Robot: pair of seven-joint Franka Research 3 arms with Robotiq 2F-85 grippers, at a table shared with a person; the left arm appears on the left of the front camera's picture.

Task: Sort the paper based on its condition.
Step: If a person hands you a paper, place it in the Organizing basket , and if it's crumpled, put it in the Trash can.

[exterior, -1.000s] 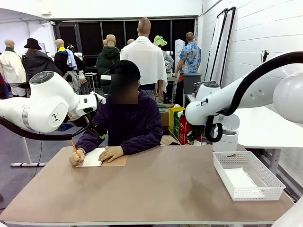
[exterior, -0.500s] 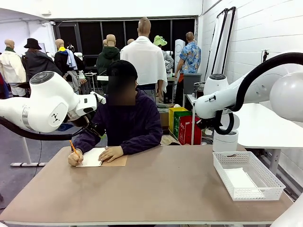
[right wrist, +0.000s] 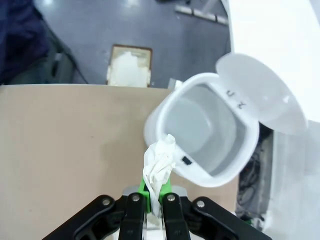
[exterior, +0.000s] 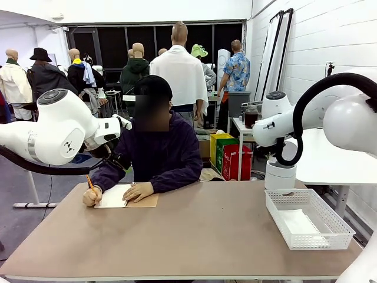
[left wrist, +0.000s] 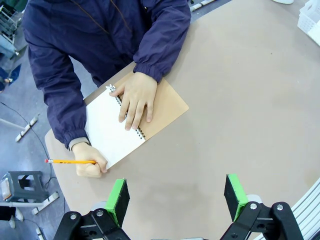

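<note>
From the front, the white left arm [exterior: 59, 127] hangs over the left end of the tan table [exterior: 206, 236], above a person bent over a spiral notebook with a brown kraft cover [exterior: 121, 197]. The white right arm [exterior: 283, 121] reaches past the table's far right edge, over a round white plastic bin [exterior: 280, 175]. Below that arm and nearer the camera lies a white mesh basket [exterior: 277, 215] with a flat white sheet of paper [exterior: 299, 224] on its floor. In the left wrist view the left gripper [left wrist: 176, 197] stands wide apart, nothing between its green pads [left wrist: 118, 199], high above bare tabletop. Ahead of the fingertips, towards the left finger's side, the notebook lies open at a blank page. The person's flat hand [left wrist: 136, 97] presses on it, and the person's writing hand [left wrist: 91, 166] holds a yellow pencil [left wrist: 70, 161] at the page's edge. In the right wrist view the right gripper [right wrist: 155, 200] is clamped tight on a crumpled wad of white paper [right wrist: 159, 170], which sticks up past the fingertips. Just ahead the bin stands open-mouthed with its lid [right wrist: 262, 95] tipped back. The wad's top overlaps the bin's near rim in the picture, but I cannot tell whether they touch.
</note>
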